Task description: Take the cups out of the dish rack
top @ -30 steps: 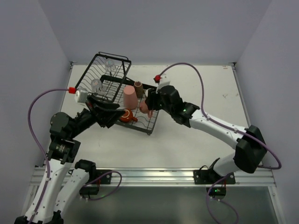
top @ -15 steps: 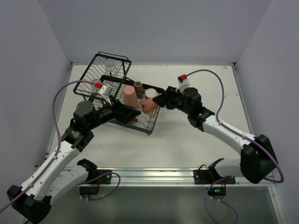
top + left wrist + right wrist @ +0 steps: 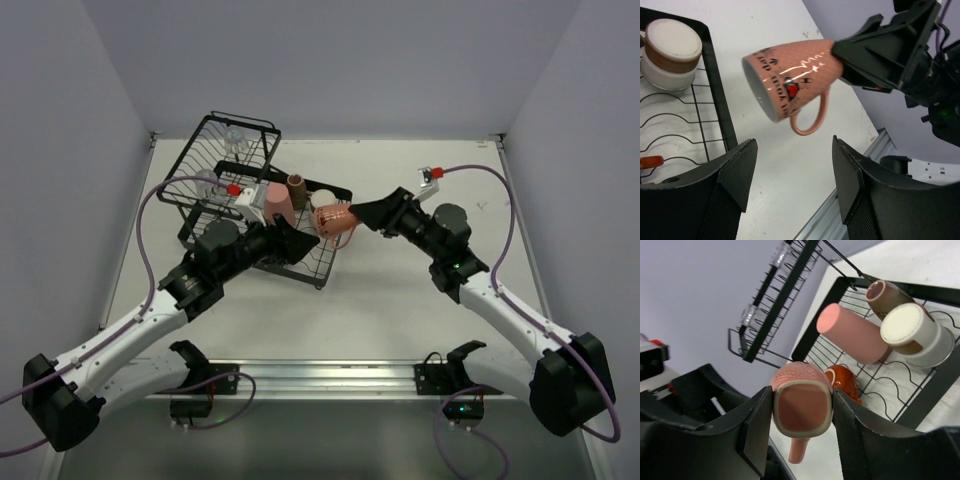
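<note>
My right gripper (image 3: 355, 215) is shut on the base of the pink handled mug (image 3: 333, 219), holding it on its side in the air just off the right edge of the black wire dish rack (image 3: 196, 152). The right wrist view shows the mug's base (image 3: 802, 407) clamped between both fingers. My left gripper (image 3: 293, 241) is open and empty over the rack's near right corner, just left of the mug (image 3: 790, 85). In the rack's flat tray are the salmon tumbler (image 3: 277, 203), small brown cup (image 3: 298, 190), cream-and-brown cup (image 3: 322, 200) and orange-red mug (image 3: 842, 382). Two clear glasses (image 3: 235, 140) (image 3: 205, 181) sit in the tilted basket.
The rack's black rim (image 3: 717, 75) lies close to the left of my left fingers (image 3: 740, 170). The white table (image 3: 420, 290) spreads to the right of and in front of the rack. Grey walls close in the back and both sides.
My right gripper lifted the pink mug out of the rack and drew it right. My left arm swung right across the rack, ending up just left of the mug.
</note>
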You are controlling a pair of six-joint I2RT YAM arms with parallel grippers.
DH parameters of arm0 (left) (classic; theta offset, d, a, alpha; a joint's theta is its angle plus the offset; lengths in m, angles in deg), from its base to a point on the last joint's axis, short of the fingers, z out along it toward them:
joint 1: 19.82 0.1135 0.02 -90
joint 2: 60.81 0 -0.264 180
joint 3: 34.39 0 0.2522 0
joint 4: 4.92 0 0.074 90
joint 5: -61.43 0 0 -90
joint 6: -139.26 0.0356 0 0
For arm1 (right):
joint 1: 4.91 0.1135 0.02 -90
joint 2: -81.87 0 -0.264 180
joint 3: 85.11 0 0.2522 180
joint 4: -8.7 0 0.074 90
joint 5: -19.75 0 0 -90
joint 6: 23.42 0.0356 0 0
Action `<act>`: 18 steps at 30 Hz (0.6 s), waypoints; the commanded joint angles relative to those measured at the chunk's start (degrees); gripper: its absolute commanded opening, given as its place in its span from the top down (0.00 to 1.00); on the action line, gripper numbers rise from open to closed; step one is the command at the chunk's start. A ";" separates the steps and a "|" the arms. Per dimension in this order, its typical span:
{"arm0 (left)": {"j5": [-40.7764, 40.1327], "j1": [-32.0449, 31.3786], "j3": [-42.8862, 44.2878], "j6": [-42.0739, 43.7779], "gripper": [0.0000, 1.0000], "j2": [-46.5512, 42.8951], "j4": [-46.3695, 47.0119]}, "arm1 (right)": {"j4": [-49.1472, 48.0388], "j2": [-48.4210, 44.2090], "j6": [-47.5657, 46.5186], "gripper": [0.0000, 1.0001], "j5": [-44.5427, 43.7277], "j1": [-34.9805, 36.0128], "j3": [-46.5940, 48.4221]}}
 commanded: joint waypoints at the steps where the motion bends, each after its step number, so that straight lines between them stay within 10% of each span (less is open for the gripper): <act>1: -6.45 -0.66 -0.75 -1.21 0.33 1.53 6.31 | -7.91 -4.12 4.19 0.85 3.81 -1.89 -1.40; 18: -0.04 -1.46 -2.16 -3.23 0.45 9.53 27.41 | -19.60 -1.42 12.98 0.85 13.13 -4.09 -6.15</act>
